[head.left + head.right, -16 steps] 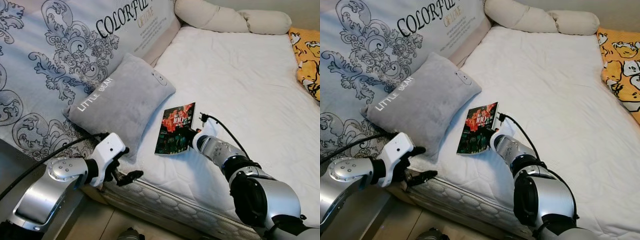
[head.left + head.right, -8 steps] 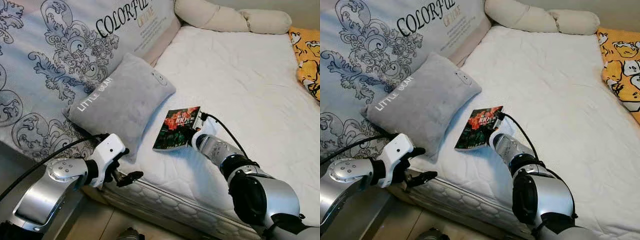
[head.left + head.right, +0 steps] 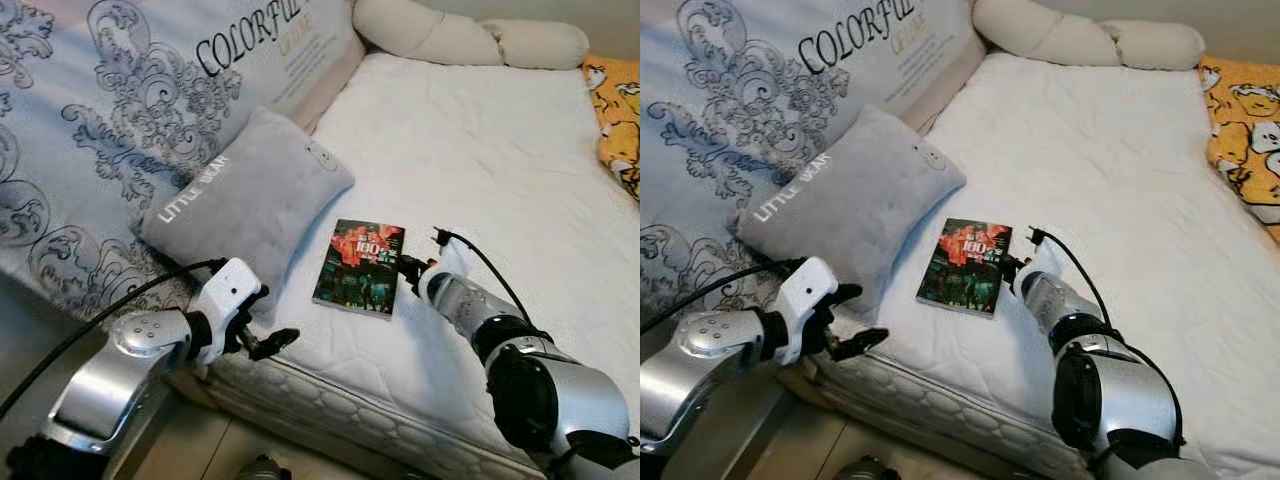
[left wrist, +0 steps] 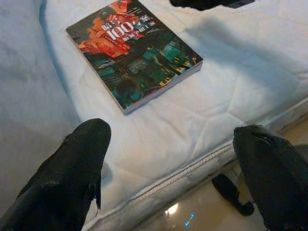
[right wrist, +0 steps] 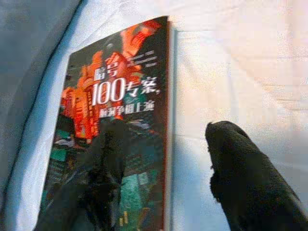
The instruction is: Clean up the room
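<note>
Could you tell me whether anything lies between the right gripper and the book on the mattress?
Nothing visible does. The right gripper is open at the book's edge, one finger over the cover, one over the bare mattress.

A grey pillow (image 3: 250, 195) leans against the patterned headboard (image 3: 110, 110), a long cream bolster (image 3: 470, 40) lies at the far end of the white mattress (image 3: 500, 150).

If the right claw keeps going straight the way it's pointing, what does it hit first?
The book. The right claw sits open at its right edge, one finger over the cover, pointing across it toward the grey pillow beyond. Depth is hard to judge.
</note>
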Controlling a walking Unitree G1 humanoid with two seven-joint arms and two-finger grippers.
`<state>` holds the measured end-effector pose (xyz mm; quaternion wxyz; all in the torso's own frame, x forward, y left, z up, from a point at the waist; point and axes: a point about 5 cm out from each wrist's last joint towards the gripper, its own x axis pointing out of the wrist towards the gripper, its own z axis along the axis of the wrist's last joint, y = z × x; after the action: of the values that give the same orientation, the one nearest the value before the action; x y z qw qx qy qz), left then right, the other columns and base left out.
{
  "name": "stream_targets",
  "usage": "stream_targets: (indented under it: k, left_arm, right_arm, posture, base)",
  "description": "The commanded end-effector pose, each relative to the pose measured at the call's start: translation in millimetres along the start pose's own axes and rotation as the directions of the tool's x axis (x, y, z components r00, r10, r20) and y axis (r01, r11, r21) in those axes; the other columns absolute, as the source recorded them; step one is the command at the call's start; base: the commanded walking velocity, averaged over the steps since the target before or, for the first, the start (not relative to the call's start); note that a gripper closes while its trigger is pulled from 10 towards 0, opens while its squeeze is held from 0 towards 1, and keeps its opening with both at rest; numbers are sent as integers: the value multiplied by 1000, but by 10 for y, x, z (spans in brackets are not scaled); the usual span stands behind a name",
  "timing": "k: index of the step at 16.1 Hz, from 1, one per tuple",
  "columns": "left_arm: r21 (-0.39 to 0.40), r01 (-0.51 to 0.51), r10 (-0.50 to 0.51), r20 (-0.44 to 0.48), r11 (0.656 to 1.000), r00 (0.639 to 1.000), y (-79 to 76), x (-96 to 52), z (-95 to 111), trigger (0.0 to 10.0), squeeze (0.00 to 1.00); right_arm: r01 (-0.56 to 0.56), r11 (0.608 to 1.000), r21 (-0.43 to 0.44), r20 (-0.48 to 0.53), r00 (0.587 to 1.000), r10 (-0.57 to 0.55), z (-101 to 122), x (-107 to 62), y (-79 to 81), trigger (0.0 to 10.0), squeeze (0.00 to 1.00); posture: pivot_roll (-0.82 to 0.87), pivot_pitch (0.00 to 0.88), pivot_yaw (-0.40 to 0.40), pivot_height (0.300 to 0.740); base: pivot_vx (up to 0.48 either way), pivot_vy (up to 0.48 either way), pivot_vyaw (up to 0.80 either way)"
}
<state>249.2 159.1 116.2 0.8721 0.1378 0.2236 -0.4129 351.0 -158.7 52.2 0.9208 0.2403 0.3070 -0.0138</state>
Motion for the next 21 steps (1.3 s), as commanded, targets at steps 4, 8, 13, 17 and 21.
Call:
stream_targets:
  k: [4,8,13,17,21]
  left_arm:
    - [-67,-178,184,97,982,978,41,77,-7,10000,0]
    - [-186,-453,482,164,872,861,140,59,-35,10000,0]
    - [-285,-536,593,170,794,787,62,-38,-83,10000,0]
    - [-308,-553,622,208,774,755,-46,-167,-54,10000,0]
    - [-299,-561,625,196,772,756,-118,-241,-100,10000,0]
  right_arm:
    - [-60,984,-167,65,995,72,23,-49,-157,10000,1000]
    - [-57,954,-294,204,971,122,-11,-339,-288,10000,1000]
    - [41,927,-374,379,919,112,-60,-834,-152,10000,1000]
    - [37,933,-357,346,933,96,-279,-1107,-171,10000,1000]
    - [43,918,-393,320,943,93,-308,-1189,-143,10000,1000]
  posture:
    - [74,0,20,740]
    - [8,0,32,740]
    - [-26,0,27,740]
    - [7,0,-4,740]
    - [8,0,-5,740]
  base:
    - [0,0,0]
    - [0,0,0]
    - [0,0,-131]
    - [0,0,-769]
    - [0,0,-684]
